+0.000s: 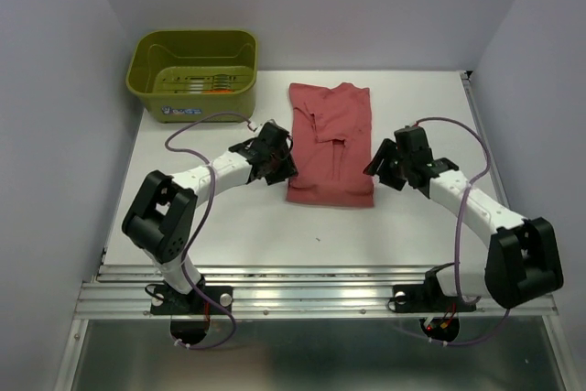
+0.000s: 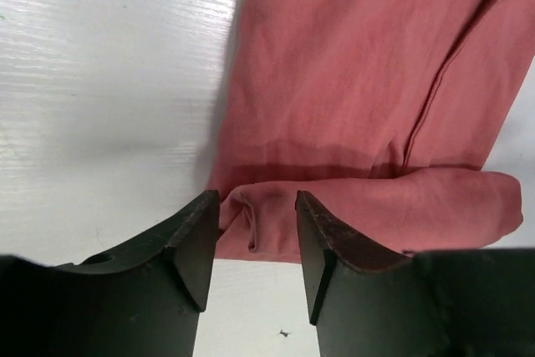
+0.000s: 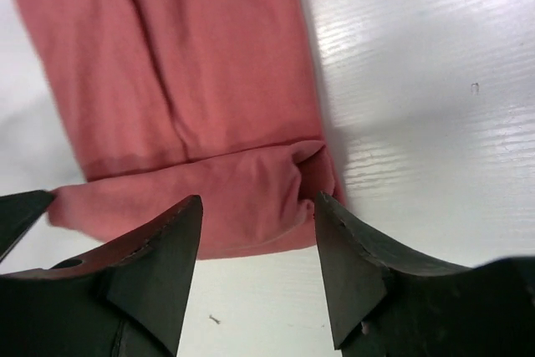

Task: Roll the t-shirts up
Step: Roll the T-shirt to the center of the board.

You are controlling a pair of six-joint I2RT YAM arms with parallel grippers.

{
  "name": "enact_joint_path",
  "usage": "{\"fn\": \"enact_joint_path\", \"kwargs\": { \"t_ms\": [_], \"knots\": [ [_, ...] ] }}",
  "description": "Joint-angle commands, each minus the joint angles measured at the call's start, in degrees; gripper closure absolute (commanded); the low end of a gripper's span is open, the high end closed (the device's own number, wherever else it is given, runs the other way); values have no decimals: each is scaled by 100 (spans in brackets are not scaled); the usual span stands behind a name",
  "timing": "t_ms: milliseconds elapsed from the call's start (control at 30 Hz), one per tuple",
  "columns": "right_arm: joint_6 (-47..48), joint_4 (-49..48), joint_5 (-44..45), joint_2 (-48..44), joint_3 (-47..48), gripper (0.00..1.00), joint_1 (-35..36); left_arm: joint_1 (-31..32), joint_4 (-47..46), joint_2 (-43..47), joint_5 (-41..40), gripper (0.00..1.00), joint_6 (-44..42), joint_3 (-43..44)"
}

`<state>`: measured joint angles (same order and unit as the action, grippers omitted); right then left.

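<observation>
One t-shirt (image 1: 330,139), muted rose-red, is on the table (image 1: 229,226). It is folded to a narrow strip in the middle of the top view. We find no second shirt that we can identify with certainty. The green basket (image 1: 151,89) sits at the upper left, well apart from the work.

The strip's long axis runs from the centre of the frame up toward the top edge. Its lower end is turned over into a first roll (image 2: 376,206), and that roll's axis runs left to right across the strip.

The left gripper (image 1: 279,167) is at the roll's left end and the right gripper (image 1: 380,169) is at its right end, so neither arm is the nearer. Each wrist view shows its own end of the roll directly ahead of the fingertips, between the spread jaws.

Both grippers are released and hold nothing. Whether the fingers (image 3: 334,240) touch the cloth we cannot tell.

We judge the rolling begun, with most of the strip flat above the roll. The coming move turns on direction: the unrolled cloth lies up-frame from both pairs of fingers, so the roll must travel that way. Both ends need to advance evenly. Uneven travel would likely skew the roll into a cone.
</observation>
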<state>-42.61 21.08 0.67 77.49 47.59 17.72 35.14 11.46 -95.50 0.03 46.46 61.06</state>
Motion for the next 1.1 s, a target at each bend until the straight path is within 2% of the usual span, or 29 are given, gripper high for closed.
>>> {"fn": "enact_joint_path", "kwargs": {
  "t_ms": [0, 133, 167, 200, 233, 267, 300, 367, 400, 433, 633, 1067],
  "knots": [
    [86, 45, 101, -726, 154, 38, 21, -24, 251, 480, -547, 43, -260, 205],
    [25, 168, -14, -1201, -179, 42, 170, 20, 365, 857, -986, 42, -269, 47],
    [-28, 177, -23, -1271, -259, 45, 301, 55, 400, 945, -1040, 42, -269, 3],
    [-54, 186, -23, -1394, -399, 57, 398, 133, 409, 1103, -1084, 46, -286, -84],
    [-89, 195, -14, -1438, -461, 63, 504, 195, 409, 1174, -1154, 51, -312, -129],
    [-168, 186, -14, -1456, -514, 76, 722, 256, 453, 1288, -1163, 57, -339, -164],
    [-221, 116, -23, -1439, -636, 81, 838, 414, 471, 1323, -1146, 75, -391, -225],
    [-274, 72, -23, -1351, -716, 94, 1075, 573, 514, 1333, -1041, 94, -435, -270],
    [-283, -42, -197, -1229, -760, 96, 1076, 643, 515, 1307, -953, 100, -471, -287],
    [-283, -95, -216, -1167, -804, 98, 1076, 783, 471, 1228, -735, 100, -523, -305],
    [-239, -341, 125, -623, -498, 99, 1129, 1013, 76, 902, -197, 100, -480, -323],
    [68, -614, 917, 608, 347, 99, 883, 697, -91, -178, -223, 100, -954, 416]
  ]
}}
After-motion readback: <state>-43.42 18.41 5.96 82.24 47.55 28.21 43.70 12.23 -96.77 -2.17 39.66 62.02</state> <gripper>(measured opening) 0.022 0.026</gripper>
